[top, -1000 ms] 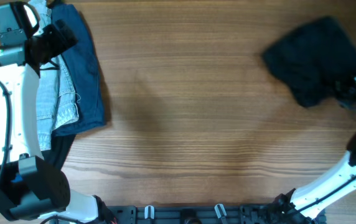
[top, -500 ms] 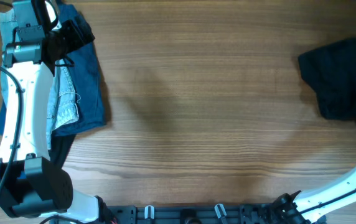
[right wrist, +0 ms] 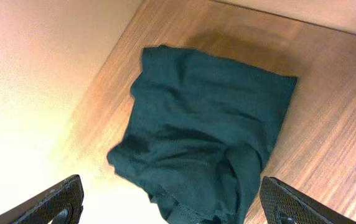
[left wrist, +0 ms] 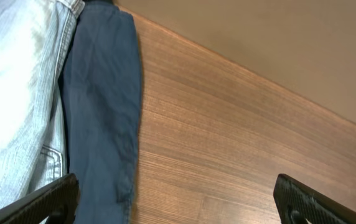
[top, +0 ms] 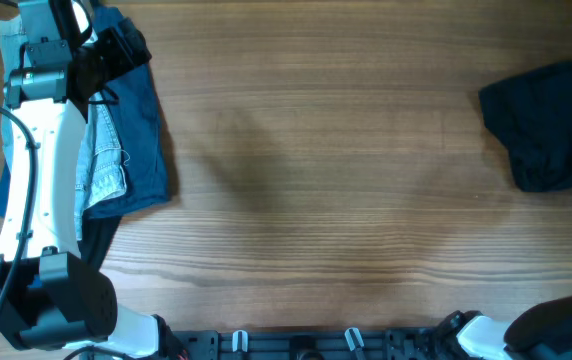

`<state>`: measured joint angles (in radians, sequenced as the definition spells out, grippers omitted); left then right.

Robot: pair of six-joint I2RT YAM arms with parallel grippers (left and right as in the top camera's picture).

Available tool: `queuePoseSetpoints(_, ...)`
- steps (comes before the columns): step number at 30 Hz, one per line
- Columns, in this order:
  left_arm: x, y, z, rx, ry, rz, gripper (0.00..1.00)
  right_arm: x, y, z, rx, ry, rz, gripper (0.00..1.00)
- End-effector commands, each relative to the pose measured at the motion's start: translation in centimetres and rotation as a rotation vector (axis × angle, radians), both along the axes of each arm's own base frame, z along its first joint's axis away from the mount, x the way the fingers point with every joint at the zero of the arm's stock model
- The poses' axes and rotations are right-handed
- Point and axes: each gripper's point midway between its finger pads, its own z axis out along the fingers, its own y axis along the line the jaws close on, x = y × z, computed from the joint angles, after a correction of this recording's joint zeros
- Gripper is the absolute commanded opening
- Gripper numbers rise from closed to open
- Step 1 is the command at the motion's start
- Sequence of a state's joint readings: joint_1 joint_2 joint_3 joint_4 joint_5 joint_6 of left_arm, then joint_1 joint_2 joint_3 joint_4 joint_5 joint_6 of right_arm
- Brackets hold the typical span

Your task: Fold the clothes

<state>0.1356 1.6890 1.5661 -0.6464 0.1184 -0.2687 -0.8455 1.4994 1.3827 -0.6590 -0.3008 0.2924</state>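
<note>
A crumpled dark green garment (top: 546,125) lies on the table's far right edge. In the right wrist view the same garment (right wrist: 209,130) sits near the table corner, below my right gripper (right wrist: 178,210), which is open and holds nothing. At the far left is a stack of clothes: dark blue trousers (top: 146,130) with light denim (top: 101,160) on top. My left gripper (top: 116,50) hovers over the stack's top end, open and empty. Its wrist view shows the blue trousers (left wrist: 100,106) and the denim (left wrist: 16,93) beneath the left gripper (left wrist: 178,210).
A black cloth (top: 96,240) pokes out under the left stack. The wooden table (top: 316,180) spans the view. The right arm's base (top: 556,335) shows at the bottom right. The table's edge (right wrist: 103,81) runs close beside the dark garment.
My right gripper dragged the dark garment rightward, opened and let go, then drew back out of the overhead view. The left arm shifted slightly right over the stack.
</note>
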Motion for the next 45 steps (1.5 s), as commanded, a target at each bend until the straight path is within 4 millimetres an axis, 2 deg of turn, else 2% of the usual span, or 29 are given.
queuePoseSetpoints(1, 0.4, -0.3, -0.1, -0.006, -0.005, -0.010, 1.00, 2.6, 0.1, -5.1, -0.084, 0.181, 0.082, 0.91)
queuePoseSetpoints(3, 0.4, -0.3, -0.1, -0.006, -0.005, -0.010, 1.00, 4.0, -0.4, -8.4, -0.080, 0.253, 0.041, 0.91)
queuePoseSetpoints(10, 0.3, -0.3, -0.2, -0.006, -0.002, -0.010, 1.00, 6.6, -1.4, -18.4, -0.005, 0.364, -0.028, 0.90)
queuePoseSetpoints(12, 0.3, -0.3, -0.1, -0.006, -0.003, -0.010, 1.00, 7.2, -0.6, -20.3, 0.009, 0.386, -0.009, 0.90)
queuePoseSetpoints(16, 0.4, -0.3, 0.0, -0.006, -0.008, -0.010, 1.00, 8.7, 2.3, -23.6, 0.026, 0.418, 0.002, 0.91)
queuePoseSetpoints(19, 0.2, -0.6, -0.3, -0.008, 0.008, -0.016, 1.00, 9.6, 3.6, -24.1, 0.034, 0.398, -0.052, 0.95)
queuePoseSetpoints(21, 0.1, -0.8, -0.4, -0.008, 0.011, -0.019, 1.00, 10.9, 4.1, -23.7, 0.025, 0.359, -0.049, 1.00)
queuePoseSetpoints(25, 0.1, -0.8, -0.4, -0.008, 0.010, -0.019, 1.00, 13.3, 4.6, -22.5, -0.019, 0.275, -0.025, 1.00)
queuePoseSetpoints(28, 0.1, -0.9, -0.4, -0.008, 0.010, -0.020, 1.00, 13.9, 4.4, -22.1, -0.031, 0.249, -0.017, 1.00)
queuePoseSetpoints(32, 0.1, -0.9, -0.4, -0.008, 0.010, -0.020, 1.00, 14.4, 5.2, -21.6, -0.017, 0.242, 0.051, 1.00)
queuePoseSetpoints(34, 0.1, -0.9, -0.4, -0.008, 0.011, -0.021, 1.00, 14.4, 5.4, -20.2, -0.026, 0.229, 0.064, 1.00)
queuePoseSetpoints(37, 0.1, -0.9, -0.4, -0.008, 0.013, -0.021, 1.00, 14.9, 5.9, -16.0, -0.080, 0.165, 0.139, 1.00)
queuePoseSetpoints(39, 0.0, -0.9, -0.2, -0.001, 0.008, -0.027, 1.00, 14.8, 6.4, -11.6, -0.129, 0.105, 0.173, 1.00)
queuePoseSetpoints(40, 0.0, -1.1, 0.2, 0.018, -0.002, -0.046, 1.00, 14.6, 7.0, -8.8, -0.165, 0.064, 0.211, 1.00)
queuePoseSetpoints(41, -0.2, -1.1, 0.8, 0.030, -0.014, -0.044, 1.00, 13.9, 7.5, -5.4, -0.195, 0.018, 0.224, 1.00)
queuePoseSetpoints(43, -0.7, -1.7, 2.4, 0.052, -0.048, -0.065, 1.00, 12.3, 8.4, -0.8, -0.229, -0.041, 0.220, 1.00)
queuePoseSetpoints(45, -1.4, -2.4, 4.0, 0.056, -0.078, -0.079, 1.00, 10.0, 9.9, 4.6, -0.267, -0.132, 0.228, 1.00)
